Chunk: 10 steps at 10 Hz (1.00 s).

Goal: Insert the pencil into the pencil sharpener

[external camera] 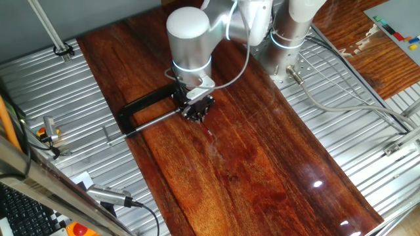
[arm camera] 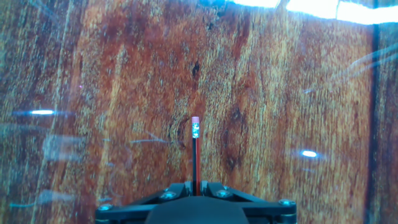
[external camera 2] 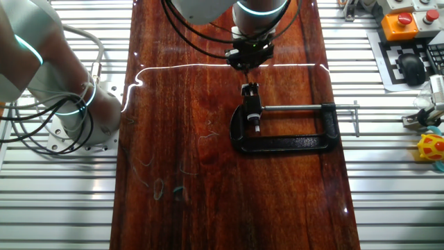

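My gripper (arm camera: 196, 185) is shut on the pencil (arm camera: 195, 155), a thin dark red stick. It points straight out from the jaws, with a metal band and pink end farthest from me, over bare wood. In one fixed view the gripper (external camera: 197, 110) hovers low at the near end of the black clamp (external camera: 146, 107), and the pencil's free end (external camera: 209, 132) shows faintly below it. In the other fixed view the gripper (external camera 2: 244, 61) is just beyond the clamp's jaw, where the small black pencil sharpener (external camera 2: 254, 117) is held. The sharpener does not show in the hand view.
The black C-shaped clamp (external camera 2: 288, 142) with its grey rod (external camera 2: 305, 107) lies on the dark wooden board (external camera 2: 208, 194). Ribbed metal tabletop (external camera: 52, 105) flanks the board. The arm's base (external camera: 289, 39) and cables stand beside the board's long side. A controller, a keyboard and tools lie at the edges.
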Available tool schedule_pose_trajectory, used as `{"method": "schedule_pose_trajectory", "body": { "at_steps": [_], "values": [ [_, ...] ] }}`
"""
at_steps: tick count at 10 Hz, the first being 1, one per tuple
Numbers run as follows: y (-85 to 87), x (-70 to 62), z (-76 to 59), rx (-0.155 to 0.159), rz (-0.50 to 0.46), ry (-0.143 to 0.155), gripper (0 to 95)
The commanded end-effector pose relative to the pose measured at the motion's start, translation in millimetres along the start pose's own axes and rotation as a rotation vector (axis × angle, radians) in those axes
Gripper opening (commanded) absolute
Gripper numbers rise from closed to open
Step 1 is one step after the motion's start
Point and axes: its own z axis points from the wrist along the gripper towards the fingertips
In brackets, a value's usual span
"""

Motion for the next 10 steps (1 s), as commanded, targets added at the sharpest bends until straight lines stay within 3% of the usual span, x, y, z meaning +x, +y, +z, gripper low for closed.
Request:
{"method": "schedule_pose_trajectory", "body": {
  "at_steps": [1,6,8,10],
  "values": [
    [-3.6,4.6,-0.8,-0.005,-0.013,-0.002,0.0],
    [-5.6,6.6,-1.8,-0.030,0.023,-0.016,0.0],
    [-9.1,-1.4,-2.0,-0.029,0.017,-0.008,38.0],
    [-10.8,-7.7,-3.8,-0.029,0.023,-0.005,38.0]
  ]
}}
